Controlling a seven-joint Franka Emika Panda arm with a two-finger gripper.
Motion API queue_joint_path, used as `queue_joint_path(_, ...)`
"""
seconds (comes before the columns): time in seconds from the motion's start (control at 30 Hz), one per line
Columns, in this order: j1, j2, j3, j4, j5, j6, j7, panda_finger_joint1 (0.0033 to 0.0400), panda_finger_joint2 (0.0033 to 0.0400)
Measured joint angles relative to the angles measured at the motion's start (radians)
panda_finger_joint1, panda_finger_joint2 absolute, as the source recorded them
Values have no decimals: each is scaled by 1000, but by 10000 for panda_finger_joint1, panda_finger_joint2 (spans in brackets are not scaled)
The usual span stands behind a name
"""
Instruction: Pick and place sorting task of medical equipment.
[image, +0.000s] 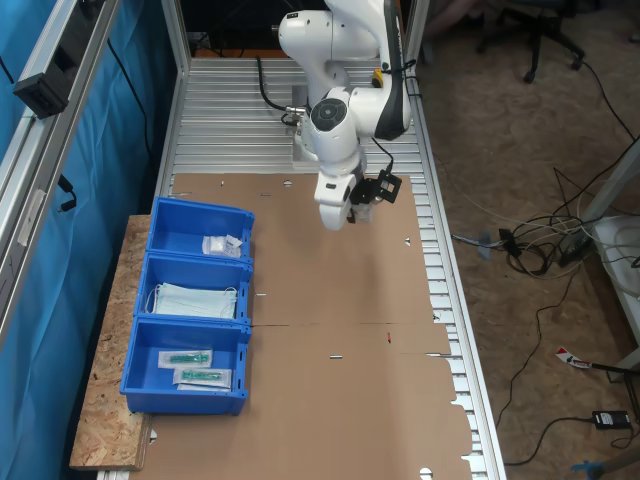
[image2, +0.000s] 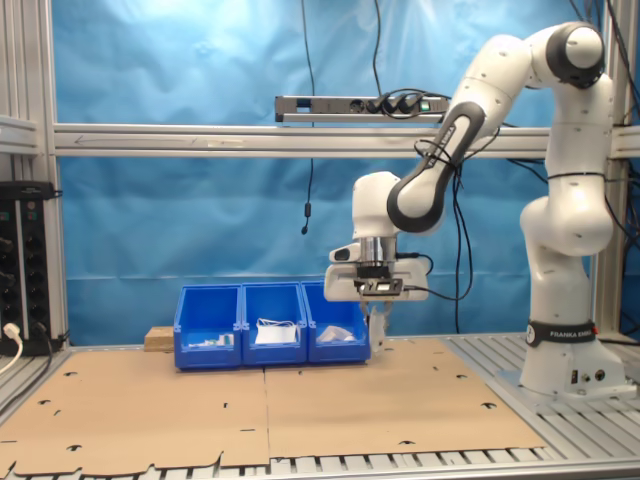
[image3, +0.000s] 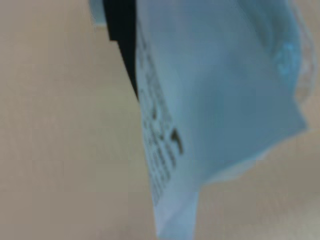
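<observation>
**Sachet held above the cardboard**

The gripper (image2: 378, 312) is clamped on a white sachet (image3: 210, 105). The wrist view shows it close and blurred, dark print along one edge, hanging over plain brown cardboard (image3: 55, 150). In the second exterior view the sachet (image2: 377, 325) dangles at centre frame, clear of the cardboard (image2: 300, 400). In the first exterior view the arm's wrist (image: 335, 190) covers the gripper in the upper middle.

That view looks down into three blue bins (image: 190, 320) at left: small white packs (image: 222, 244) in the upper, pale blue face masks (image: 195, 300) in the middle, clear packs with green parts (image: 195, 367) in the lower.
</observation>
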Motion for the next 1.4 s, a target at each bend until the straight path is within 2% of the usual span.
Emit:
queue_joint_path(0.1, -29, -51, -2, 22, -92, -56, 0, 56, 56)
queue_joint_path(0.13, -52, -82, -3, 39, -158, -89, 0, 56, 56)
queue_joint_path(0.33, -139, -156, -4, 105, -364, -165, 0, 56, 56)
queue_joint_path(0.37, -139, -156, -4, 105, -364, -165, 0, 56, 56)
queue_joint_path(0.53, -238, -183, 1, 172, -516, -208, 0, 56, 56)
queue_joint_path(0.67, -325, -184, 10, 219, -605, -232, 0, 56, 56)
queue_joint_path(0.8, -402, -174, 18, 251, -668, -251, 0, 56, 56)
queue_joint_path(1.0, -487, -128, 28, 290, -731, -266, 0, 56, 56)
queue_joint_path(1.17, -530, -62, 30, 321, -764, -263, 0, 56, 56)
queue_joint_path(1.4, -560, 69, 31, 368, -794, -219, 0, 57, 57)
